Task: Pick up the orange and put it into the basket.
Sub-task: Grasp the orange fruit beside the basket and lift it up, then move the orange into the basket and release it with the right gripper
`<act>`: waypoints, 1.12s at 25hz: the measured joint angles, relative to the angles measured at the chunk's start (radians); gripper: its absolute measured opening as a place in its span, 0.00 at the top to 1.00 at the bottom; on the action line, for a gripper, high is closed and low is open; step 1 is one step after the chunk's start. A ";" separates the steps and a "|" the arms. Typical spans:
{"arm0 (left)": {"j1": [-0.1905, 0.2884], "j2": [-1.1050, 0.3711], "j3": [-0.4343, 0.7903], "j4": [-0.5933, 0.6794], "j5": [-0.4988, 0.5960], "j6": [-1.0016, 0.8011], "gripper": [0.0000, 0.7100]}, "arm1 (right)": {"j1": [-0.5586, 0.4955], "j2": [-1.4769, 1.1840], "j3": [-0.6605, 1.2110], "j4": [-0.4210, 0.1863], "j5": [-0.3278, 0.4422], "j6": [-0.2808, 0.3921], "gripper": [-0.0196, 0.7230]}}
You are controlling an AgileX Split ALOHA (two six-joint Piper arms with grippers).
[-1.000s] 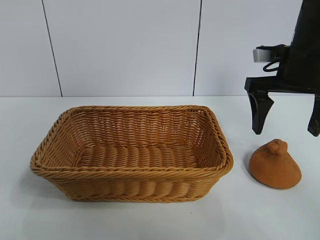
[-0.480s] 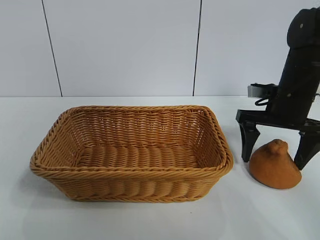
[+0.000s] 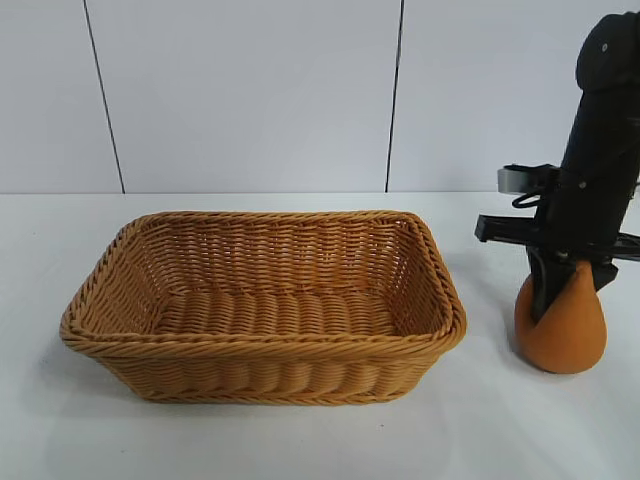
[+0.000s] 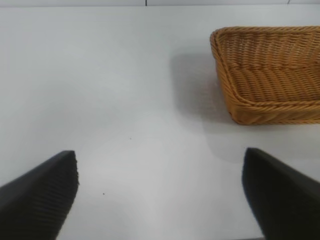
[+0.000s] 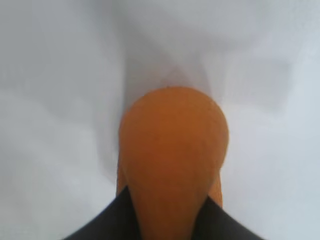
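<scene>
The orange (image 3: 563,330) rests on the white table to the right of the basket (image 3: 262,345), squeezed into a pear shape. My right gripper (image 3: 568,285) comes down on it from above and is shut on its upper part. In the right wrist view the orange (image 5: 172,150) fills the middle, pinched between the two black fingers (image 5: 107,225). The tan wicker basket holds nothing. The left gripper (image 4: 160,195) hangs open over bare table, away from the basket (image 4: 270,110) as its wrist view shows, and is out of the exterior view.
A white panelled wall stands behind the table (image 3: 300,440). The orange sits close to the basket's right rim, with a narrow strip of table between them.
My right gripper dropped from above the orange to straddle it, then its fingers closed and squeezed the fruit taller and narrower. The basket has not moved.
</scene>
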 joint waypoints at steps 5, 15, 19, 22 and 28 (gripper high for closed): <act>0.000 -0.001 0.000 0.000 0.000 0.000 0.10 | 0.000 -0.120 0.000 0.013 -0.004 -0.004 0.87; 0.000 -0.020 0.000 0.001 0.000 0.000 0.10 | 0.032 -0.295 0.000 0.135 0.004 -0.004 0.87; 0.000 -0.020 0.000 0.002 0.002 0.000 0.10 | 0.126 -0.299 -0.021 0.171 0.006 -0.004 0.87; 0.000 -0.020 0.000 0.001 0.002 0.000 0.10 | 0.220 -0.299 -0.056 0.217 -0.040 -0.004 0.87; 0.000 -0.020 0.000 0.001 0.002 0.000 0.10 | 0.375 -0.284 -0.072 0.249 -0.191 0.036 0.87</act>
